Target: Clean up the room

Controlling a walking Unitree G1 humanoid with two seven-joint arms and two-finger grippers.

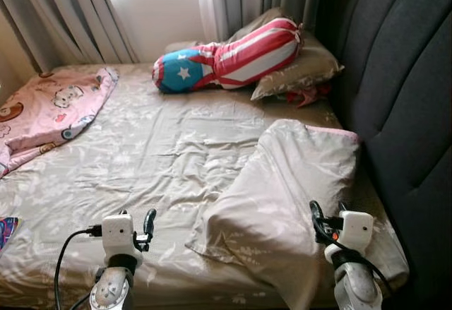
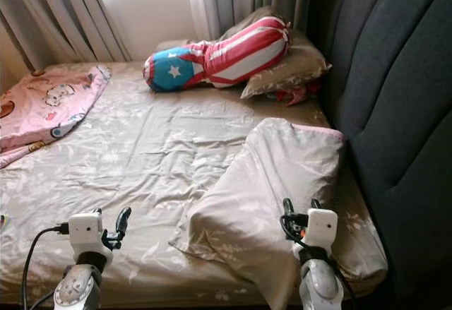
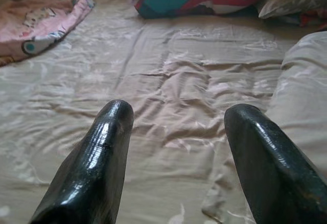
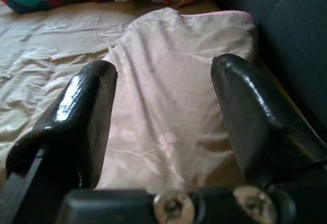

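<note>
Beige floral sheets cover the bed point(image 1: 141, 162) before you. From the left: a pink cartoon-print blanket point(image 1: 49, 109) lies bunched at the far edge, its print too small to read. Your left gripper point(image 3: 176, 147) hovers over bare sheet, fingers spread wide. A stars-and-stripes bolster point(image 1: 226, 59) rests against a beige pillow point(image 1: 300, 70) by the curtains point(image 1: 63, 13). Your right gripper point(image 4: 163, 117), jaws wide, hangs above the crumpled pillow point(image 1: 282, 190) beside the dark headboard point(image 1: 402, 98).
</note>
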